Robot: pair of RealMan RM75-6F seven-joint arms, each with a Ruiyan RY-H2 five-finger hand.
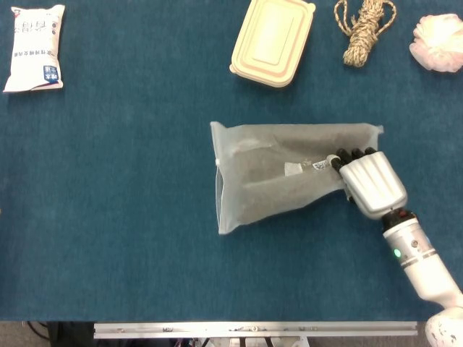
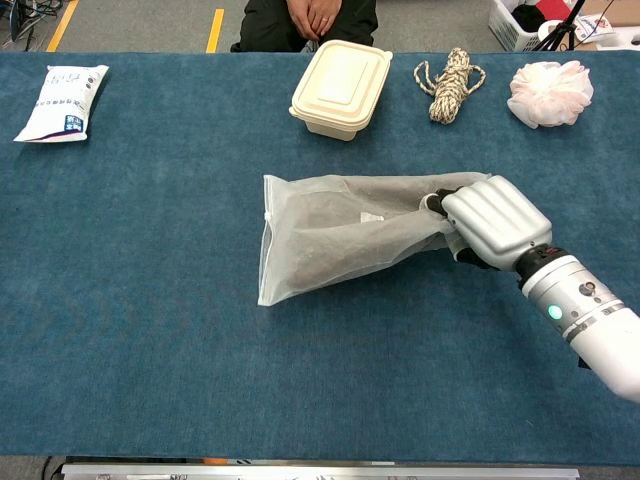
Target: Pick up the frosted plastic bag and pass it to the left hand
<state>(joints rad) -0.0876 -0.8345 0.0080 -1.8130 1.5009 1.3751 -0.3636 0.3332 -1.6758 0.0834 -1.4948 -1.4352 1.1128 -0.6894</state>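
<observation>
The frosted plastic bag [image 1: 278, 173] [image 2: 340, 232], translucent with dark contents and a small white label, lies on the middle of the blue table, its right end gathered up. My right hand [image 1: 369, 181] [image 2: 490, 222] grips that bunched right end, fingers curled into the plastic. My left hand shows in neither view.
Along the far edge lie a beige lidded food box [image 1: 273, 41] [image 2: 341, 88], a coil of rope [image 1: 363, 29] [image 2: 448, 83] and a pink mesh puff [image 1: 437, 42] [image 2: 549, 92]. A white packet [image 1: 35, 48] [image 2: 62, 102] lies at the far left. A person [image 2: 315, 18] sits behind the table.
</observation>
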